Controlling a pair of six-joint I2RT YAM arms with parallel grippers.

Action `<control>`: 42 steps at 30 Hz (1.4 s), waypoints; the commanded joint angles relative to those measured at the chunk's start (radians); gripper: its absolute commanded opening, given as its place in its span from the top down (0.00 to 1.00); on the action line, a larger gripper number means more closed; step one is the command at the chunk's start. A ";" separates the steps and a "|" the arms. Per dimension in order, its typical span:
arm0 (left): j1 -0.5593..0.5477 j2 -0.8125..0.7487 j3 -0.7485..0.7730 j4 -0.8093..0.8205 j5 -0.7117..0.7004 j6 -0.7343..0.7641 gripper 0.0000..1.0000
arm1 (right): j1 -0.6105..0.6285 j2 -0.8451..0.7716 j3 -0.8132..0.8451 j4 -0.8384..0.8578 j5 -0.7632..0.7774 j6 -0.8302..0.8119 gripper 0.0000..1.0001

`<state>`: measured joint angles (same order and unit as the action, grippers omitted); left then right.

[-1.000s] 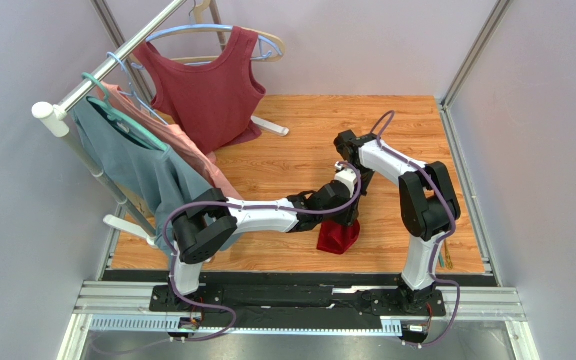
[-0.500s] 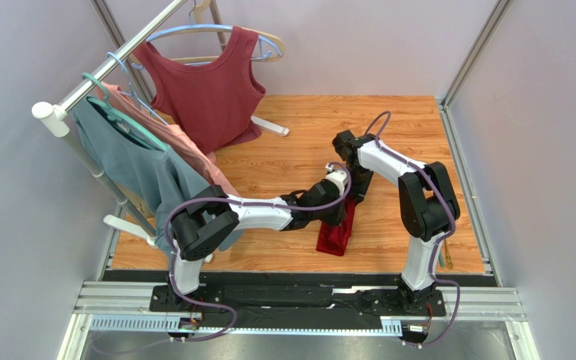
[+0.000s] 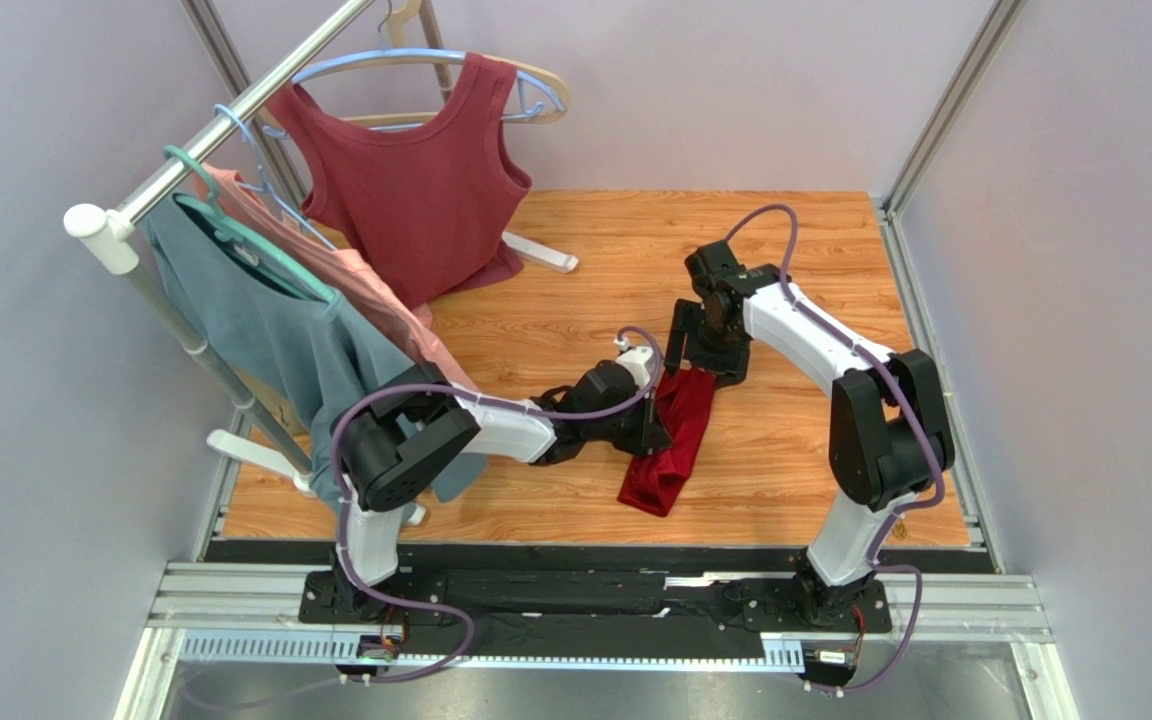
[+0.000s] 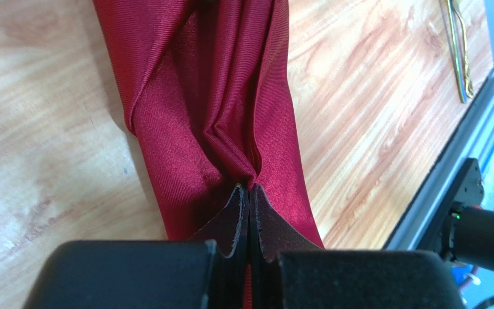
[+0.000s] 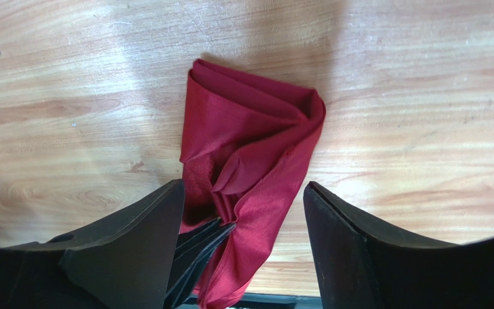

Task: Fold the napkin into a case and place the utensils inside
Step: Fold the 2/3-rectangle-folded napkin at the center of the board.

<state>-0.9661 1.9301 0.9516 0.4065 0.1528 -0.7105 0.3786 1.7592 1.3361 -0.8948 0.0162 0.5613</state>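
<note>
Napkin (image 3: 668,443): crimson cloth gathered into a narrow, rumpled strip on the wooden desk (image 3: 597,255), between the two arms.
Left end effector (image 4: 249,193): fingers pressed together, pinching a fold of the cloth.
Right end effector (image 5: 242,193): fingers spread wide over the strip's far end, gripping nothing.
Utensils (image 4: 460,51): gold pieces by the desk's near right edge, well apart from the cloth.

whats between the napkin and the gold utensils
Just bare wooden tabletop. The left wrist view shows nothing but wood grain from the napkin to the utensils lying near its edge.
</note>
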 commanded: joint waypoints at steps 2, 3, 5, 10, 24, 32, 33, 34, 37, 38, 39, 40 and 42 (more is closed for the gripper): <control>0.017 -0.083 -0.034 0.077 0.042 -0.021 1.00 | -0.032 -0.058 -0.069 0.112 -0.126 -0.129 0.28; 0.021 -0.088 -0.039 0.078 0.045 -0.023 1.00 | -0.035 -0.081 -0.087 0.126 -0.137 -0.124 0.28; 0.033 -0.095 -0.048 0.078 0.056 -0.021 1.00 | -0.049 -0.105 -0.139 0.178 -0.208 -0.109 0.28; 0.049 -0.094 -0.073 0.104 0.076 -0.037 1.00 | -0.079 -0.213 -0.253 0.310 -0.295 -0.092 0.29; 0.060 -0.089 -0.126 0.163 0.077 -0.043 1.00 | -0.164 -0.261 -0.394 0.477 -0.446 -0.130 0.27; 0.070 -0.103 -0.139 0.167 0.094 -0.046 1.00 | -0.136 -0.185 -0.258 0.242 -0.241 0.106 0.37; 0.070 -0.100 -0.140 0.189 0.100 -0.052 1.00 | -0.113 -0.182 -0.240 0.177 -0.223 0.129 0.36; 0.070 -0.091 -0.139 0.202 0.111 -0.059 1.00 | -0.103 -0.173 -0.227 0.154 -0.208 0.164 0.36; 0.070 -0.080 -0.143 0.239 0.129 -0.090 1.00 | -0.040 -0.170 -0.207 0.106 -0.098 0.201 0.34; 0.070 -0.079 -0.145 0.244 0.128 -0.099 1.00 | -0.027 -0.167 -0.209 0.099 -0.050 0.225 0.34; 0.070 -0.080 -0.149 0.249 0.126 -0.099 1.00 | -0.009 -0.164 -0.218 0.106 -0.036 0.235 0.33; 0.070 -0.083 -0.151 0.246 0.123 -0.098 1.00 | -0.004 -0.155 -0.232 0.128 -0.042 0.236 0.33; 0.070 -0.088 -0.157 0.238 0.113 -0.093 1.00 | 0.014 -0.142 -0.253 0.180 -0.087 0.233 0.34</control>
<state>-0.9005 1.8751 0.8093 0.5823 0.2573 -0.7910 0.3630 1.5925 1.0977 -0.7292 -0.1238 0.7326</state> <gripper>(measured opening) 0.008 0.666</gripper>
